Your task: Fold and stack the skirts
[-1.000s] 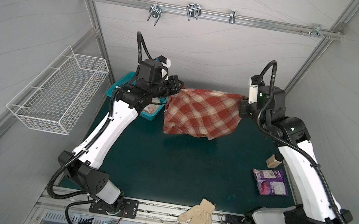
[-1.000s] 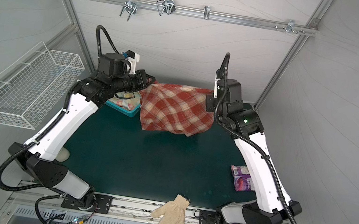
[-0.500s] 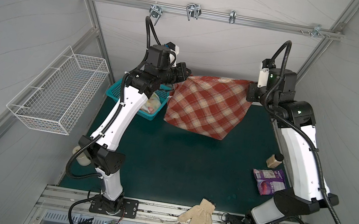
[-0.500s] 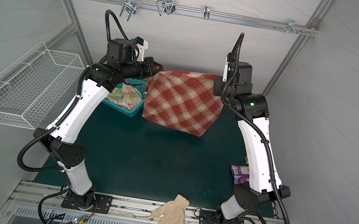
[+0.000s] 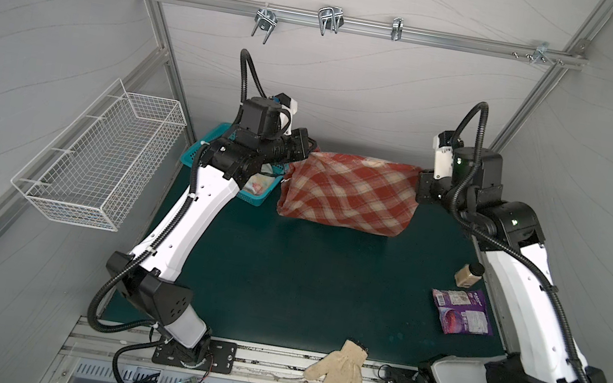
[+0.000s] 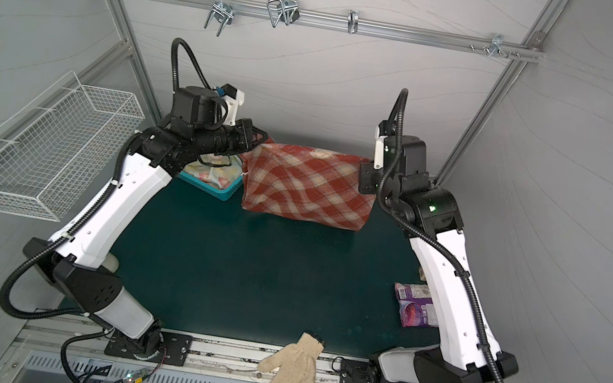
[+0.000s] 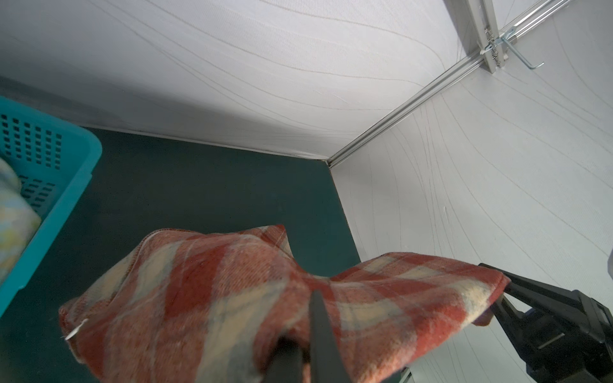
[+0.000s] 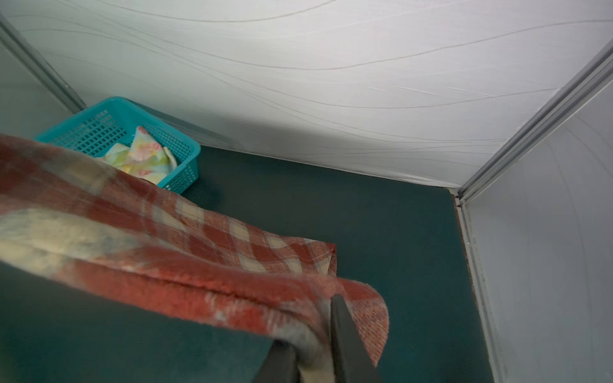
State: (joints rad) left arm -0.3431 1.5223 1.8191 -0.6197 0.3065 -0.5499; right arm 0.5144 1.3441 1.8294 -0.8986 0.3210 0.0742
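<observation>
1. In both top views the plaid skirt [image 5: 348, 195] hangs over the rear tabletop [image 5: 302, 284] between the left pincer [image 5: 309, 151] and right pincer [image 5: 420, 178], both clamped on it; tips hidden.
2. Left wrist: fingers [image 7: 320, 331] buried in plaid.
3. Right wrist: floral skirt [image 8: 142, 159] in basket [image 8: 185, 174], partly covered.

L arm [image 5: 191, 215] & R arm [image 5: 523, 296]: white shell links w/ small dark screw holes, black joint housings, black bases on bolted black plates [image 5: 222, 355]. Ribbed black cable conduit [image 5: 92, 306] along each. Green LED [image 5: 515, 222] on R housing. White cam bracket [image 5: 288, 103] at wrist. Left gripper [image 7: 303, 351], right gripper [image 8: 311, 354]: black, slim flat fingers.
</observation>
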